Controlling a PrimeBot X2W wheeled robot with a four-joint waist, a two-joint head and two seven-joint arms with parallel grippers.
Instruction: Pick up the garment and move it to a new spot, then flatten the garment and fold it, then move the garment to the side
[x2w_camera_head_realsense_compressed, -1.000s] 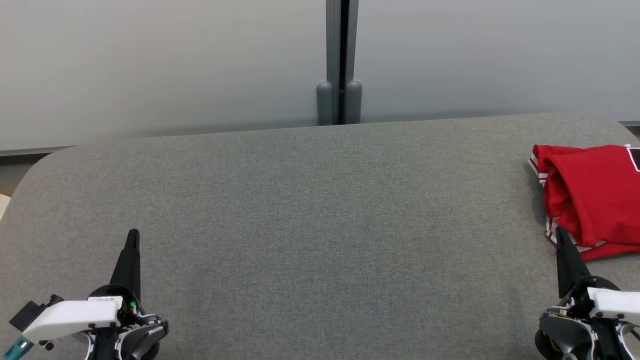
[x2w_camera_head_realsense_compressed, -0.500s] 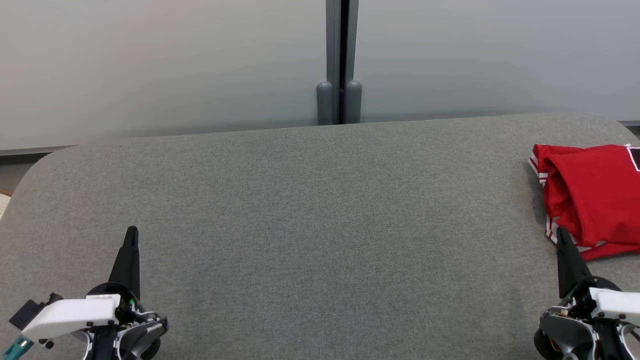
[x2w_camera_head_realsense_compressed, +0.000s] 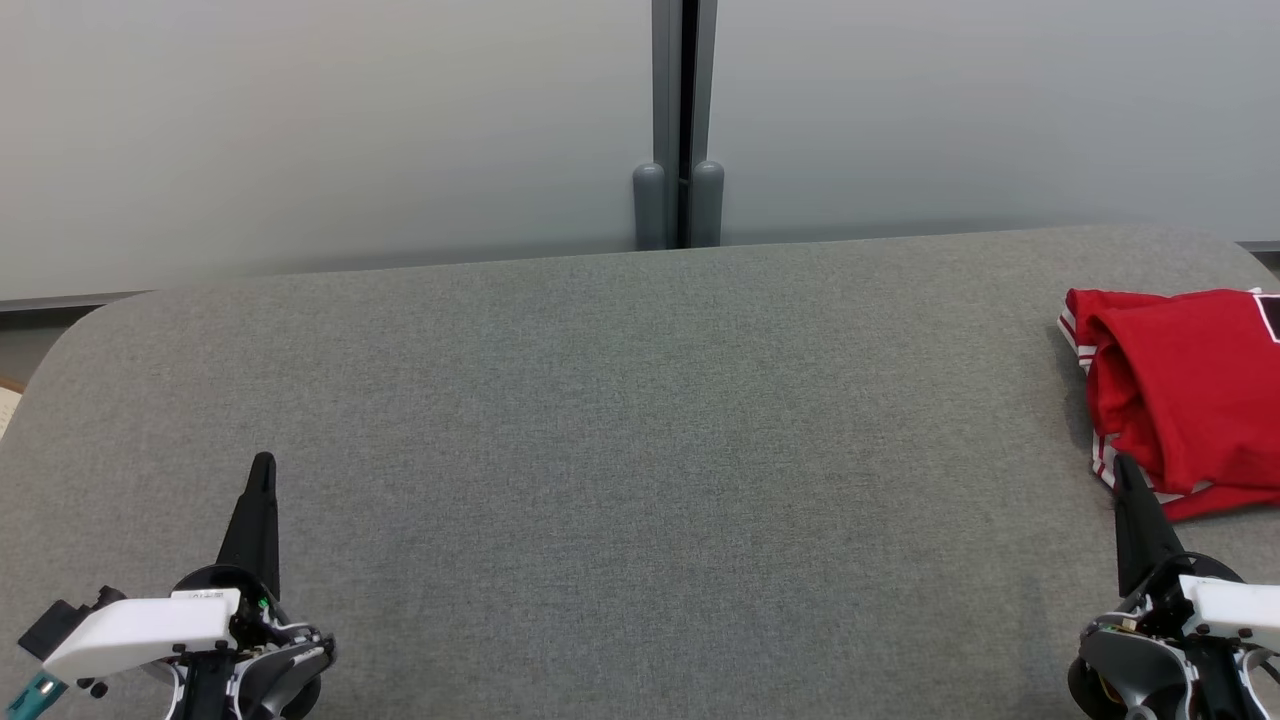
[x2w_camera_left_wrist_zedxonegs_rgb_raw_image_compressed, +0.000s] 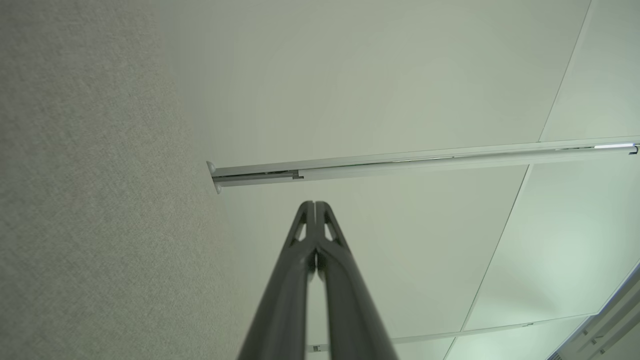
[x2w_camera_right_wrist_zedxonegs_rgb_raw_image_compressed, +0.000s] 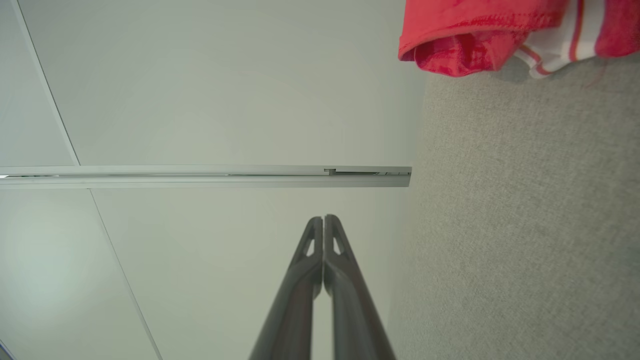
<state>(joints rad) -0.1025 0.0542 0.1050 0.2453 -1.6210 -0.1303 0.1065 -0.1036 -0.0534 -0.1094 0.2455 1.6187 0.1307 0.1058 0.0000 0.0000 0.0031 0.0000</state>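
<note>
1. At the right edge of the grey surface, towards its far right corner: red garment, loosely folded and a little rumpled; white-and-red striped trim along its left and near hems; part of it cut off by the side of the head view.
2. Near the front right corner of the surface: right gripper, fingers pressed together into one dark point, holding nothing; tip just at the garment's near hem in the head view.
3. From the right wrist view: closed fingers clear of the cloth, with bare grey fabric between them and the red folds; whether the tip touches the hem, impossible to tell.
4. Near the front left corner of the surface: left gripper, likewise pressed together and empty; well apart from the garment, with the whole width of the surface between them.
5. Beyond the far edge of the surface: pale wall panels, joined at the middle by a grey post.
</note>
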